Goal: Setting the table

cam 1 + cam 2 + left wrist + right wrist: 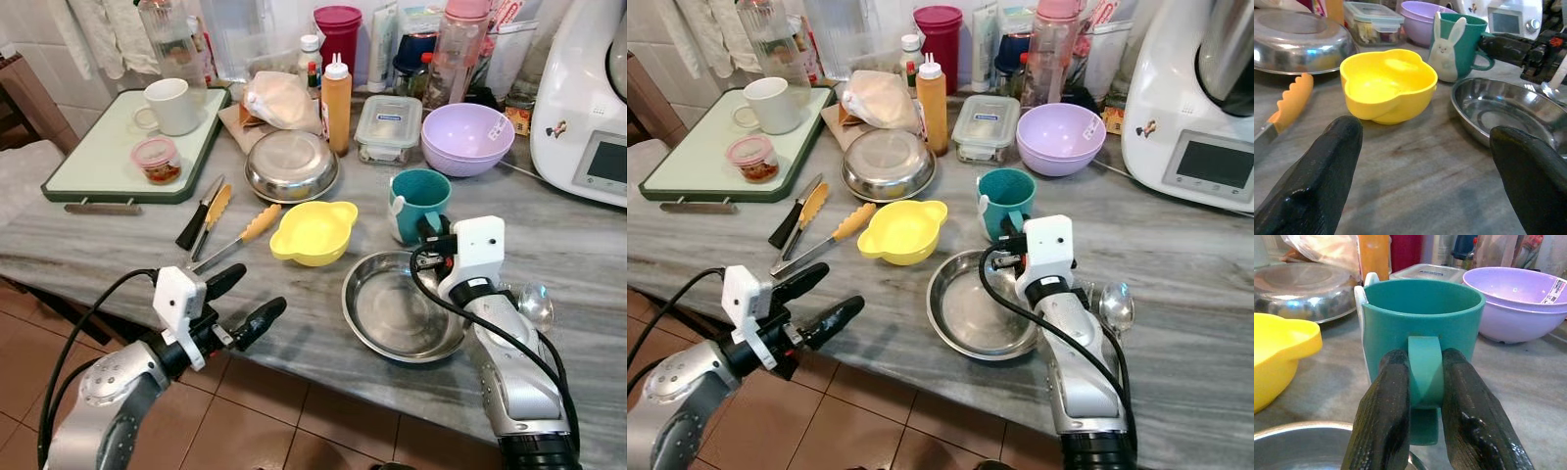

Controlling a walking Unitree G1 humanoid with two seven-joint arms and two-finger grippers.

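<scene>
— On the marble counter, where's the teal mug (415,199)?
— Beside the steel bowl (400,308); the right gripper (1425,382) pinches its handle.
— And the left gripper (245,302)?
— Spread wide, near the counter's edge.

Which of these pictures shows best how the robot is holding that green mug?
The right wrist view: the right gripper has its black fingers pinching the teal mug's handle. The left wrist view shows its bunny face head-on; the eye views show it upright from above, beside the yellow bowl.
</scene>
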